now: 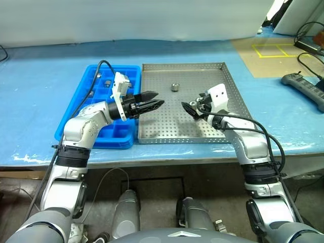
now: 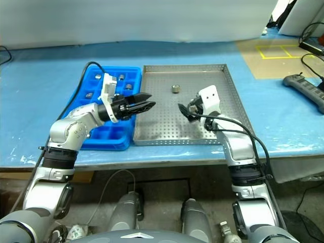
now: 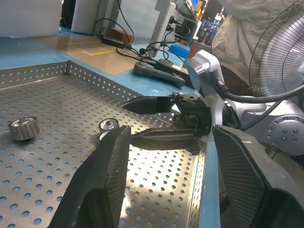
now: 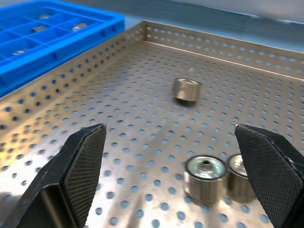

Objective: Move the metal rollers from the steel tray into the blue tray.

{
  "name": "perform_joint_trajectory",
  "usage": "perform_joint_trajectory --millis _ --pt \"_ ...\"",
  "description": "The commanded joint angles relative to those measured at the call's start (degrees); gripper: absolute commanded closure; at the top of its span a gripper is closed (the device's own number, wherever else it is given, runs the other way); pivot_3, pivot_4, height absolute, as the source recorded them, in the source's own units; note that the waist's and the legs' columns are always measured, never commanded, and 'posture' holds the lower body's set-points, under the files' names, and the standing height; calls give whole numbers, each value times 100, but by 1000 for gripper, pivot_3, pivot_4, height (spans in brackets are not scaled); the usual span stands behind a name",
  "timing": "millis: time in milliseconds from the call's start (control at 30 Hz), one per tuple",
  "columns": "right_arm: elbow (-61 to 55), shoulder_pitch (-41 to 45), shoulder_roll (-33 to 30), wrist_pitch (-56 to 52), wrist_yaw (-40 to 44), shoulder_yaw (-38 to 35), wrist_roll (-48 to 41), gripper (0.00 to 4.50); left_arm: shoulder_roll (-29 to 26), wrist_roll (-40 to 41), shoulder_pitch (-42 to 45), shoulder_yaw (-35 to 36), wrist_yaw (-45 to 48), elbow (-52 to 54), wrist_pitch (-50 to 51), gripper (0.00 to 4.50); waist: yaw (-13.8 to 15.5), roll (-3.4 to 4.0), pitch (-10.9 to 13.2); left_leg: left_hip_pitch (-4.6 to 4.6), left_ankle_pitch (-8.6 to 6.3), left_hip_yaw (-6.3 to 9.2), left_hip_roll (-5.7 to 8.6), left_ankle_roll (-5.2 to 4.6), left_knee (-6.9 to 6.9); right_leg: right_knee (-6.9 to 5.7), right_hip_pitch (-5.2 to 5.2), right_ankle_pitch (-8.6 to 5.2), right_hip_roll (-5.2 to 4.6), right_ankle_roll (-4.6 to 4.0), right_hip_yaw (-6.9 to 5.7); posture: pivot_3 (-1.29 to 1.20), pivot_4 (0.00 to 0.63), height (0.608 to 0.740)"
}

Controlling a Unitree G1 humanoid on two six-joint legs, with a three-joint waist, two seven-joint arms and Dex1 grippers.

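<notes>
The steel tray (image 1: 152,132) lies mid-table with the blue tray (image 1: 83,104) against its left side. One metal roller (image 1: 175,87) stands alone toward the tray's back. Two more rollers (image 4: 205,172) (image 4: 242,175) sit side by side close in front of my right gripper (image 1: 186,109). That gripper is open and empty, low over the tray's right half, pointing left. My left gripper (image 1: 159,99) hovers over the tray's left half, pointing right at the other one, also open and empty. Several compartments of the blue tray hold rollers (image 2: 121,77).
A grey hand-held controller (image 1: 304,86) with cables lies on the table at the far right. Behind it is a brown board marked with yellow tape (image 1: 276,50). A standing fan (image 3: 280,47) is beyond the table's right end.
</notes>
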State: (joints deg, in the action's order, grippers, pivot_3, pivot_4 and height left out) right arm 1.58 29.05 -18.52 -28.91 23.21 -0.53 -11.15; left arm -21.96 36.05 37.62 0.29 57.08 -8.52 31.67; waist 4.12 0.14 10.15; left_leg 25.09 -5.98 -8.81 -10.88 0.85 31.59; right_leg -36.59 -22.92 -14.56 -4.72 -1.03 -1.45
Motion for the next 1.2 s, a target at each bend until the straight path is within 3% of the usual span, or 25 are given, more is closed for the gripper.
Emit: perform_joint_trajectory --millis 33,200,500,633,833,1200 --pt "121 493 199 289 -250 -250 -68 0 -9 -24 209 203 56 -65 -218 1606 -27 0 0 0 3 -1 -1 -5 2 -2 -1 2 -1 -3 0 -112 150 740" --pt "1508 1263 579 1003 -262 -187 75 0 -158 -216 171 389 -92 -207 -449 1606 -25 1 0 -6 4 -3 -12 -6 9 -12 -2 7 9 -13 2 -65 150 740" --pt "5483 3054 783 2936 -355 -639 156 0 -387 -303 -102 756 -417 30 -447 1606 12 4 2 16 -5 -2 -10 -23 29 -11 -8 8 2 -15 -4 16 150 740" --pt "6679 3645 949 3437 -490 -769 248 0 -365 -224 -232 776 -562 343 -302 1606 10 4 2 17 -16 -3 -15 -40 34 -11 -9 7 4 -16 -5 44 150 740" --pt "7301 3924 1294 3476 -608 -841 394 0 -427 -177 -402 864 -789 697 -90 1606 52 5 3 21 -24 -3 -45 -54 35 -13 -10 4 9 -21 -13 100 150 740" --pt "7360 4174 1516 3634 -894 -1075 431 0 -387 -77 -633 1059 -1574 1133 360 1606 196 8 4 35 -26 -3 -59 -53 46 -19 -25 4 19 -21 -16 155 150 740"
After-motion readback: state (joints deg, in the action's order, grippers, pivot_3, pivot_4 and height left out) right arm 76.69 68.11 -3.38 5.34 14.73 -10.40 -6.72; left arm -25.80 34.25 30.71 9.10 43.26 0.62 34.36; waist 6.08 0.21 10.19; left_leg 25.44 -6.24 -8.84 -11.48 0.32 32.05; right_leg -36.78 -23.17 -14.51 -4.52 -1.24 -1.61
